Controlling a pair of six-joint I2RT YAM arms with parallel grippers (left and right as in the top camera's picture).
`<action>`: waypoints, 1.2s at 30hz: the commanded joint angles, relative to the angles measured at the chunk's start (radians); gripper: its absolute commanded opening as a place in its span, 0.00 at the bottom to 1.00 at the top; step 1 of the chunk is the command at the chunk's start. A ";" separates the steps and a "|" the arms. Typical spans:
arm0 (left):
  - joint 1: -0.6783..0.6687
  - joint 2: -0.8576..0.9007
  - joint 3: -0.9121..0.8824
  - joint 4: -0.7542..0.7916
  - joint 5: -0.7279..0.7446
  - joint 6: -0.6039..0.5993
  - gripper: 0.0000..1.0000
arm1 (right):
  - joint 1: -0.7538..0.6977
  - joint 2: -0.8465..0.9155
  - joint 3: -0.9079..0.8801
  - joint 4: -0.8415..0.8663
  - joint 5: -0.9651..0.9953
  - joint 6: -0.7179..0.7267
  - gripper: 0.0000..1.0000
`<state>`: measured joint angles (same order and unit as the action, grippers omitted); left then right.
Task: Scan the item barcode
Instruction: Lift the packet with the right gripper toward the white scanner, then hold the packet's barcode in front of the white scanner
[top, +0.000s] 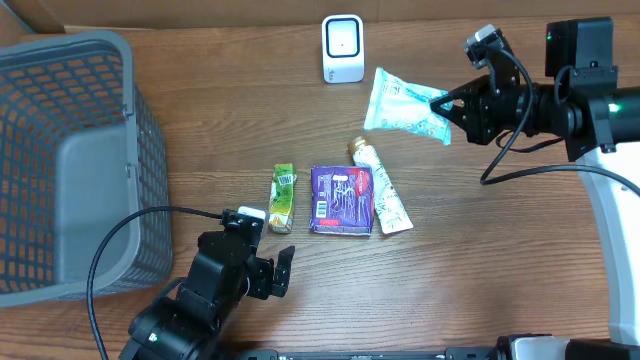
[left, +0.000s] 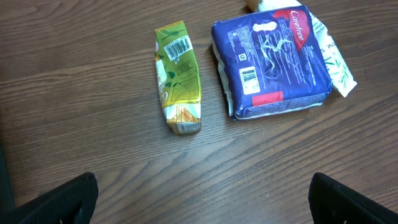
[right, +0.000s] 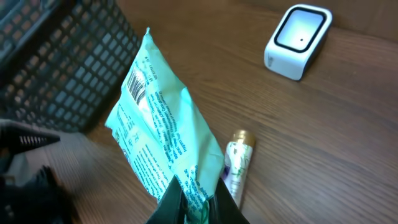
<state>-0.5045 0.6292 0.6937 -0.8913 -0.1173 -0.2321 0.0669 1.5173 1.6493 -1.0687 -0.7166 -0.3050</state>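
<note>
Right end effector (top: 447, 103) clamped on pouch (top: 400, 102), raised near scanner (top: 342, 48); scan judged pending; left end effector (top: 270, 258) open.

The gripper (right: 193, 202) pinches a green pouch (right: 161, 130) by its corner, barcode (right: 138, 90) showing; tube (right: 237, 163), scanner (right: 298, 40) and basket (right: 62, 56) lie beyond

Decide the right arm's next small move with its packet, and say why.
Probably carry the teal packet in front of the white scanner, barcode turned to its window. The right gripper is shut on the packet's edge, and the packet hangs beside the scanner, not before it.
</note>
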 joint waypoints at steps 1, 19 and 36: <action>-0.008 -0.003 -0.004 0.002 -0.013 0.016 0.99 | 0.006 -0.024 0.030 0.060 0.060 0.255 0.04; -0.008 -0.003 -0.004 0.002 -0.013 0.016 1.00 | 0.346 0.077 0.176 0.426 1.163 0.387 0.03; -0.008 -0.003 -0.004 0.002 -0.013 0.016 1.00 | 0.458 0.584 0.301 0.878 1.589 -0.468 0.04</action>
<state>-0.5045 0.6292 0.6933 -0.8906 -0.1173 -0.2317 0.5140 2.0892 1.9404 -0.2184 0.7937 -0.5354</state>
